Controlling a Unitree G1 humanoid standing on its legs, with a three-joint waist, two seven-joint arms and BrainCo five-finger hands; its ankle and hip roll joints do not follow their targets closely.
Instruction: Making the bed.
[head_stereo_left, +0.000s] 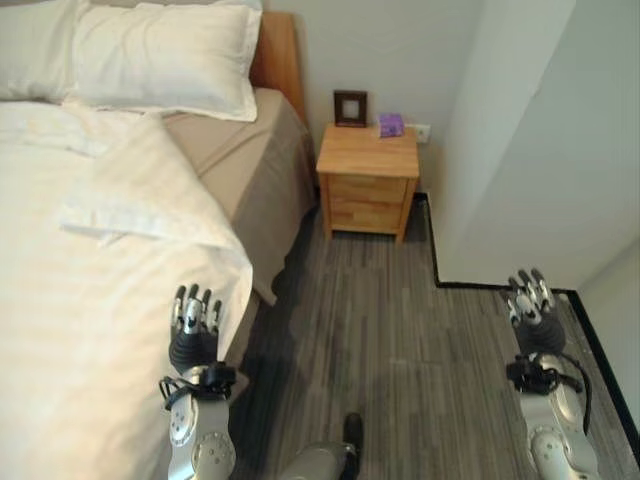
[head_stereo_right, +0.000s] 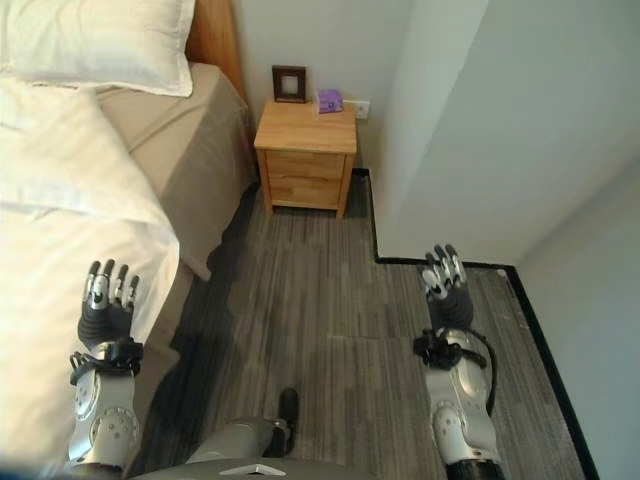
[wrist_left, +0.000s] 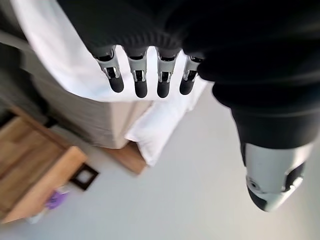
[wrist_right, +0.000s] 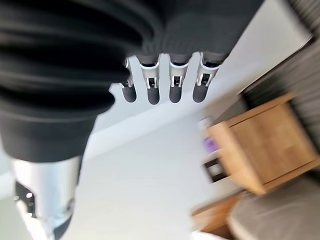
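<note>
A white duvet (head_stereo_left: 90, 290) covers the bed on the left, its top corner folded back over the tan sheet (head_stereo_left: 245, 160). Two white pillows (head_stereo_left: 160, 60) lie at the wooden headboard (head_stereo_left: 277, 55). My left hand (head_stereo_left: 195, 320) hovers above the duvet's near right edge, fingers (wrist_left: 140, 80) straight, holding nothing. Over the floor to the right my right hand (head_stereo_left: 530, 305) is raised, its fingers (wrist_right: 172, 82) straight and empty as well.
A wooden nightstand (head_stereo_left: 368, 180) stands beside the bed against the far wall, with a small dark picture frame (head_stereo_left: 350, 107) and a purple object (head_stereo_left: 391, 124) on top. Grey striped flooring (head_stereo_left: 370, 320) runs between bed and a white wall corner (head_stereo_left: 510, 150) at the right.
</note>
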